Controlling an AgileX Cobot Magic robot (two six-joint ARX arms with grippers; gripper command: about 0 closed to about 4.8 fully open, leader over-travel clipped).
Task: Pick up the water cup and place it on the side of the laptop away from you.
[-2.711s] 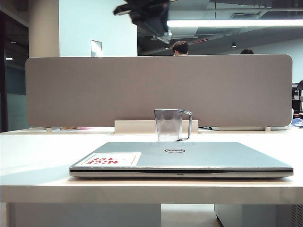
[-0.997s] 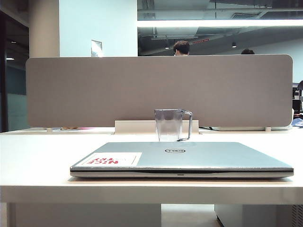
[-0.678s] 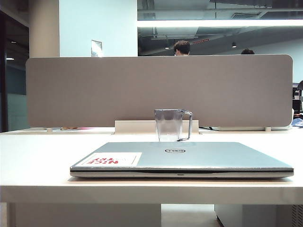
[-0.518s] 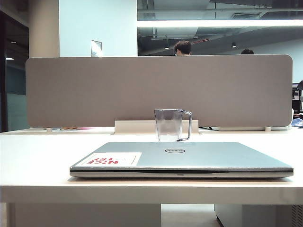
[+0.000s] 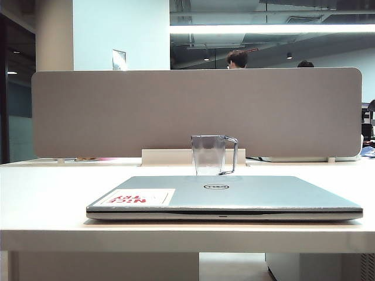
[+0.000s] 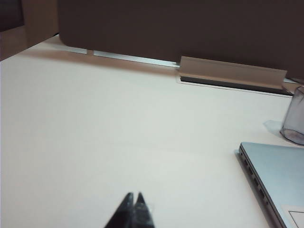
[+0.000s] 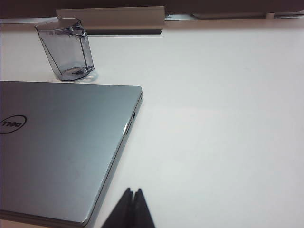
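The water cup (image 5: 209, 154), a clear grey-tinted mug with a thin squared handle, stands upright on the white table just behind the closed silver laptop (image 5: 234, 196). The right wrist view shows the cup (image 7: 66, 50) beyond the laptop's (image 7: 61, 142) far corner; the left wrist view catches the cup's (image 6: 294, 118) side and the laptop's (image 6: 280, 175) corner. My left gripper (image 6: 134, 195) is shut and empty over bare table, well away from the cup. My right gripper (image 7: 132, 191) is shut and empty beside the laptop's edge. Neither arm appears in the exterior view.
A grey partition (image 5: 196, 111) runs along the back of the table, with a white cable tray (image 5: 167, 157) at its foot behind the cup. The table's front edge (image 5: 187, 237) is close to the laptop. People's heads show beyond the partition.
The dark arm seen high above the cup in the oldest frame has left the exterior view. Cup and laptop have stayed put. A head behind the partition has shifted right.
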